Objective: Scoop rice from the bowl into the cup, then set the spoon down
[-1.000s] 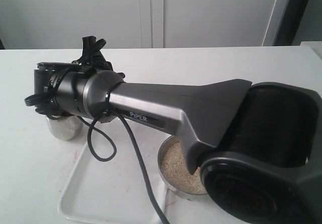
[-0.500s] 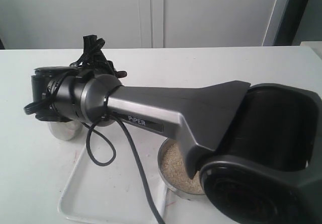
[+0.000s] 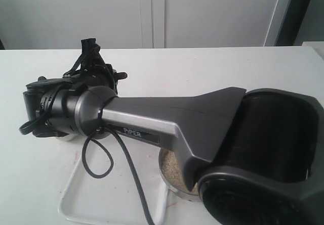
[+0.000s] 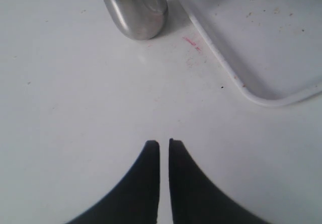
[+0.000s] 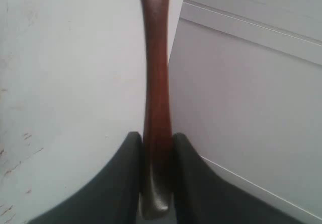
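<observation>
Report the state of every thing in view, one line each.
cup: upright on the table, beside the tray; contents not visible.
bowl: upright, holding rice, partly hidden.
spoon: handle clamped in the right gripper; its scoop out of view.
tray: flat on the table, a few specks on it.
left gripper: shut, holding nothing.
right gripper: shut on the spoon.

Right arm (image 3: 152,116) overhangs bowl (image 3: 161,162) and tray (image 3: 91,199).

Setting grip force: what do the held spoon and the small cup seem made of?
Slim reddish-brown spoon handle: likely wood, smooth with a soft sheen and uneven brown tone. Small rounded cup: apparently polished steel, mirror-like reflections on its wall.
</observation>
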Action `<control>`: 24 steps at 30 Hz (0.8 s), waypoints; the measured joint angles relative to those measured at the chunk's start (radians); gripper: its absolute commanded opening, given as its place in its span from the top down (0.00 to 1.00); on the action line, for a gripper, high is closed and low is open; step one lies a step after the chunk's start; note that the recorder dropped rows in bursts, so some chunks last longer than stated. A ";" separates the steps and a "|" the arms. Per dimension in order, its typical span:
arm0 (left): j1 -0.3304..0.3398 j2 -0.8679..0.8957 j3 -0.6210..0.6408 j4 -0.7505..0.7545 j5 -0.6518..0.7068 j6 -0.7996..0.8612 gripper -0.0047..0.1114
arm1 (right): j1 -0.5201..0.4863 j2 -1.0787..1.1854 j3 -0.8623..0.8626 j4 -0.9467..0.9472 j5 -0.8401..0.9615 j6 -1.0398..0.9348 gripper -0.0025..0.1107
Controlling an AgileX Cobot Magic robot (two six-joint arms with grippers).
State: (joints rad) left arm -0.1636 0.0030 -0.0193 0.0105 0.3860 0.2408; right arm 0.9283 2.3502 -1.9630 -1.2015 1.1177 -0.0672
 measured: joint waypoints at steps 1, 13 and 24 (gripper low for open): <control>0.000 0.000 0.000 0.000 0.000 0.000 0.84 | 0.002 0.000 0.000 -0.002 0.000 0.000 0.98; 0.000 0.000 0.000 0.000 0.000 0.000 0.84 | 0.031 0.000 0.008 -0.007 0.030 0.015 0.98; 0.000 0.000 0.000 0.000 0.000 0.000 0.84 | 0.048 0.000 0.008 -0.009 0.094 0.058 0.98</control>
State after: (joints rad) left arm -0.1636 0.0030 -0.0193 0.0105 0.3860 0.2408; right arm 0.9762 2.3502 -1.9552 -1.2101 1.2113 -0.0091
